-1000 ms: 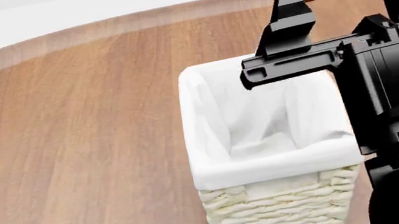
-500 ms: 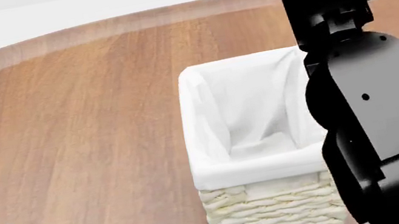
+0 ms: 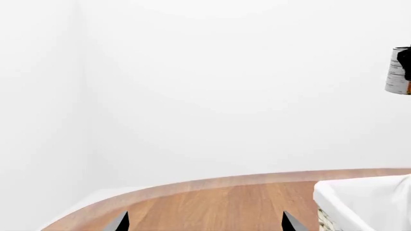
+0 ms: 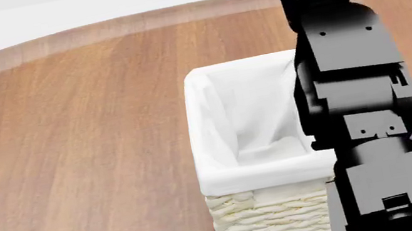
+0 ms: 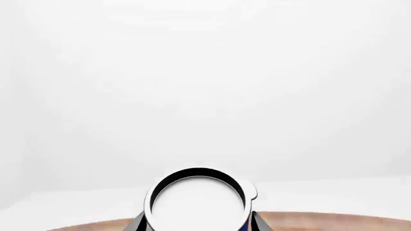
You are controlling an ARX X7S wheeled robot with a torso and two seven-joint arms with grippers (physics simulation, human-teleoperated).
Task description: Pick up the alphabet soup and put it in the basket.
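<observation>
Your right gripper (image 5: 198, 226) is closed on the alphabet soup (image 5: 197, 201), fingers either side of the can, whose white round end faces the wrist camera. In the head view your right arm (image 4: 355, 95) rises over the basket (image 4: 262, 169), and the can is mostly hidden behind it, so its height above the liner is hard to judge. Your left gripper (image 3: 204, 222) hangs spread apart and empty over the wooden table (image 4: 73, 132), beside the basket.
</observation>
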